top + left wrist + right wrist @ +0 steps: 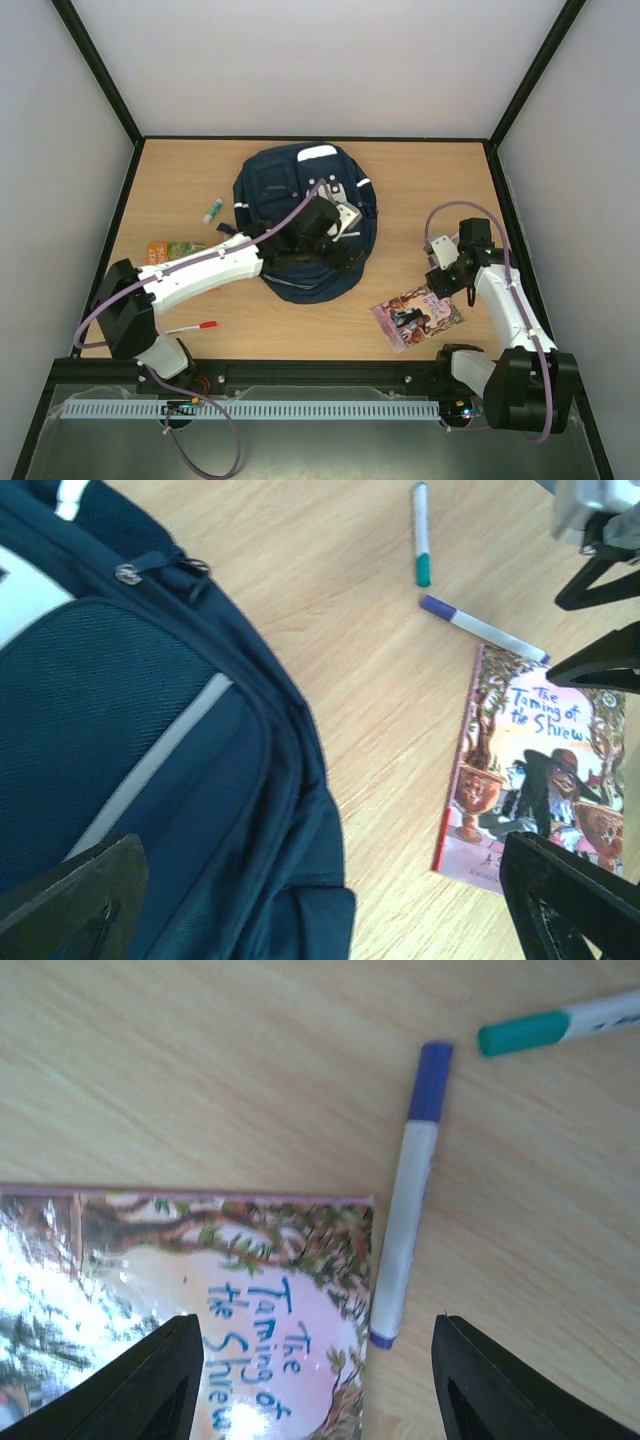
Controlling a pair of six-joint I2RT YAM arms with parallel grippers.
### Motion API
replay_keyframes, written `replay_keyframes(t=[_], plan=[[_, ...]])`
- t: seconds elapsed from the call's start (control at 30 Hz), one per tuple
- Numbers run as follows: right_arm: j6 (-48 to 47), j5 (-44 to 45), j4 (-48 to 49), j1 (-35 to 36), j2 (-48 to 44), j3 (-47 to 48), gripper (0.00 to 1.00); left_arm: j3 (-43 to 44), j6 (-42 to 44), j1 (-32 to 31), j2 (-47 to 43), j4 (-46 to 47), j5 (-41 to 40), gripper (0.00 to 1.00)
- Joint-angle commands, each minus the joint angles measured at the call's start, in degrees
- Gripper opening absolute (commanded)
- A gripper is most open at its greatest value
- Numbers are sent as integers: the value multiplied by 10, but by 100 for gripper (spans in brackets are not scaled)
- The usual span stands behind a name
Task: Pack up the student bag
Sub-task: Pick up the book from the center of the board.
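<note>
The navy student bag (290, 190) lies flat mid-table, and its front pocket with a grey stripe fills the left of the left wrist view (150, 780). My left gripper (340, 225) hovers over the bag's right side, wide open and empty (320, 900). A pink book, "The Taming of the Shrew" (417, 315), lies right of the bag and also shows in both wrist views (530, 770) (180, 1290). My right gripper (445, 285) is open and empty above the book's top corner (310, 1380). A purple-capped marker (405, 1200) lies against the book's edge.
A green-capped marker (555, 1025) lies just beyond the purple one. Both markers show in the left wrist view (421, 535) (480, 630). Left of the bag lie a green-and-white glue stick, an orange packet (170, 250) and a red pen (190, 327).
</note>
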Motion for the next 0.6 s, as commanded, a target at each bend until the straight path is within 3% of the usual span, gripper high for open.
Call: replay_keyframes(t=[0.0, 0.1, 0.23, 0.3, 0.43, 0.57], plan=[[-72, -15, -82, -8, -14, -22, 63, -10, 7, -38, 30, 63, -28, 100], [-128, -31, -127, -8, -31, -24, 63, -17, 8, -70, 51, 118, -63, 99], [-184, -11, -174, -8, -42, -28, 63, 42, 4, -96, 106, 108, -102, 99], [-207, 8, -183, -8, -52, -40, 63, 94, -24, -103, 152, 66, -168, 99], [-235, 49, -186, -8, -68, -59, 64, 267, -69, -105, 283, -139, -299, 100], [-249, 70, -198, -8, -75, -65, 65, 244, -75, -108, 292, -97, -330, 99]])
